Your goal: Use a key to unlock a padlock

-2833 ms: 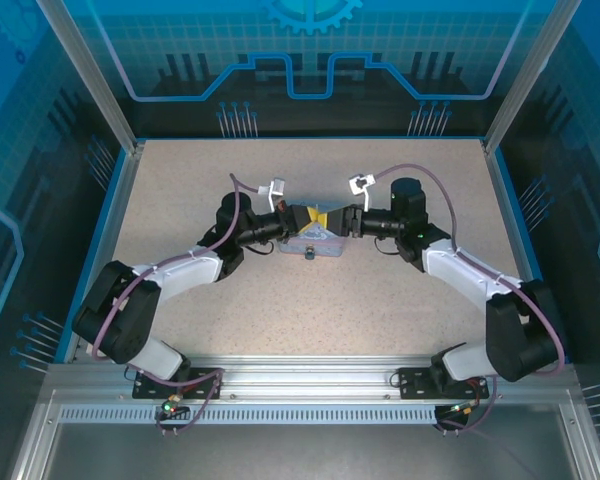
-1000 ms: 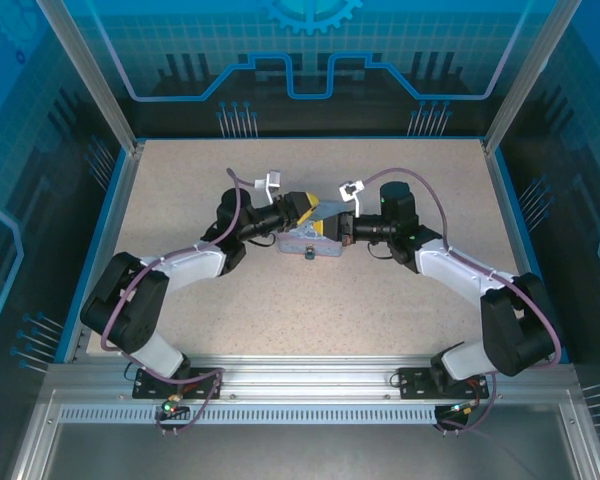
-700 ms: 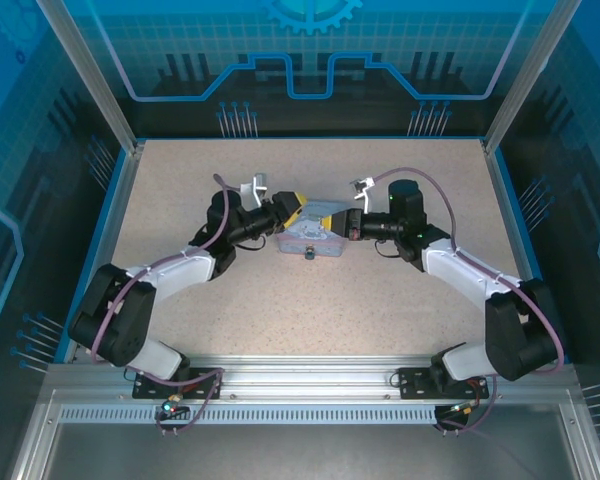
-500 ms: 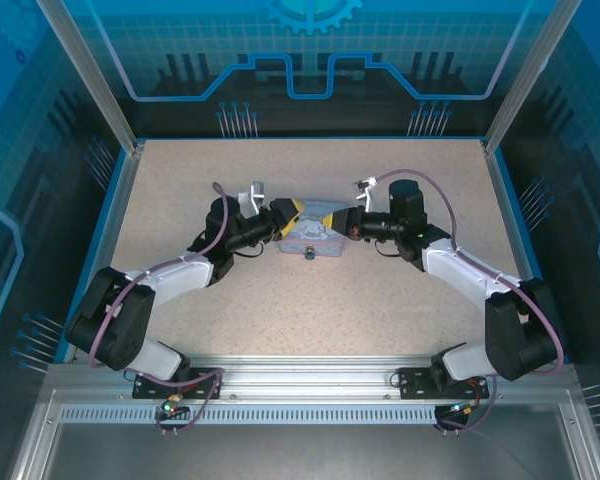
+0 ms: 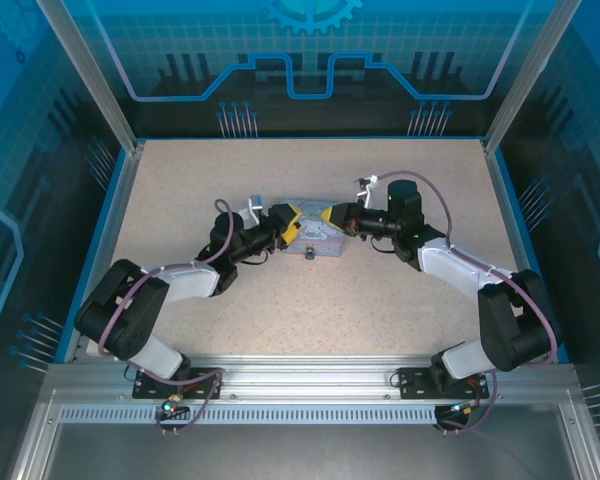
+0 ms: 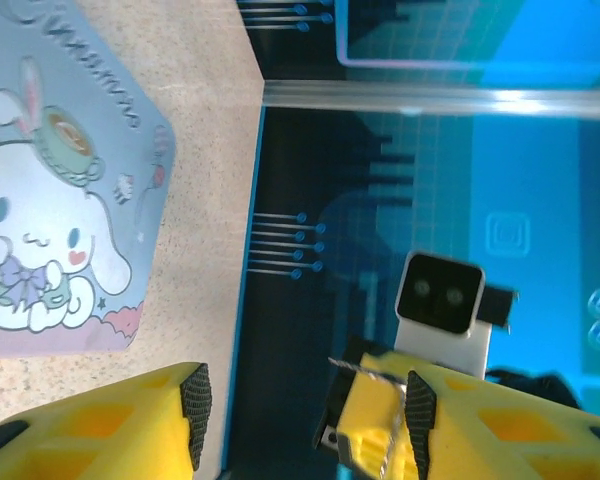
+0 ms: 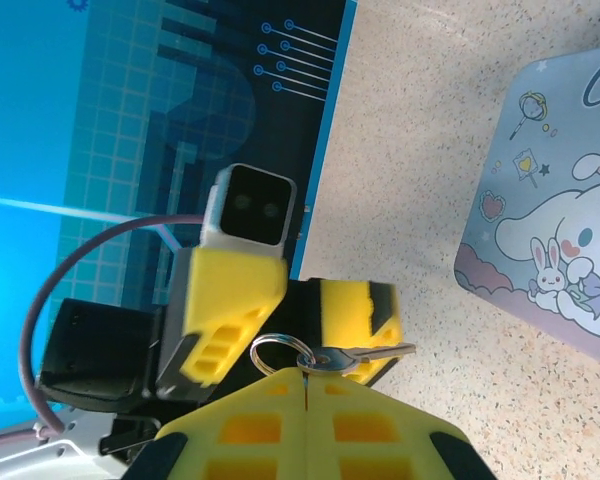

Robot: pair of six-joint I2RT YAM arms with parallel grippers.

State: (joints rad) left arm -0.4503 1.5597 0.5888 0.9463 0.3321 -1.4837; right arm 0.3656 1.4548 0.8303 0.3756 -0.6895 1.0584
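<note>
A speckled beige tabletop [image 5: 280, 310] fills the floor of a blue-walled enclosure with aluminium posts [image 5: 90, 75]. Both arms reach in to meet at its middle, purple cables [image 5: 435, 200] looping along them. There a pale grey-blue tin box [image 5: 317, 237] lies flat with its cartoon-rabbit lid up, and the two yellow-fingered hands crowd over it from either side, hiding much of the lid from above. The left hand [image 5: 292, 222] comes in from the box's left with its fingers spread. In its wrist view the gap between the black pads [image 6: 195, 400] holds nothing, and the other hand's tip appears beyond it, close to the far pad. The right hand [image 5: 332, 215] comes from the box's right with its fingers pressed together. In its wrist view their tips pinch the key [image 7: 365, 354] by its head, the blade sticking out sideways toward the box and above the tabletop. A small split ring [image 7: 280, 352] hangs from the key's head on the other side. Just behind the ring, the left hand's yellow finger and white wrist camera [image 7: 250, 205] stand very close. The padlock [image 5: 309, 252] is a tiny dark spot at the middle of the box's near edge, clear of both hands and too small to tell whether its shackle is closed.
</note>
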